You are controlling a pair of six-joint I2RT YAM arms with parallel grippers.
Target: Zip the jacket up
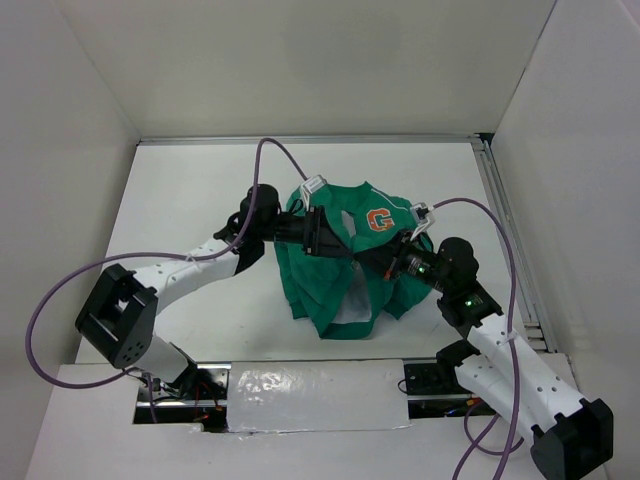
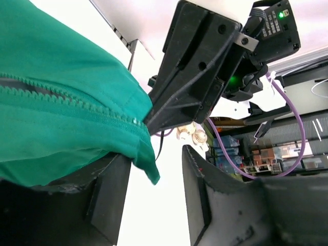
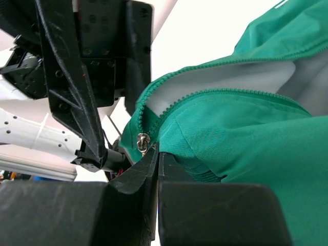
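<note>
Table [image 1: 190, 200] open left of jacket [image 1: 340, 290]; left claw [image 1: 333, 247], right claw [image 1: 372, 262] crowd centre; side walls [image 1: 70, 120] close.

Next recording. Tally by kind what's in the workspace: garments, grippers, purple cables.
Green jacket: 1
Grippers: 2 (left gripper, right gripper)
Purple cables: 2 (left arm's cable, right arm's cable)
Total: 5

We read one mark only: a large orange capital "G" on the chest patch [image 1: 379, 220] of the green jacket [image 1: 312, 285], seen in the top view.
</note>
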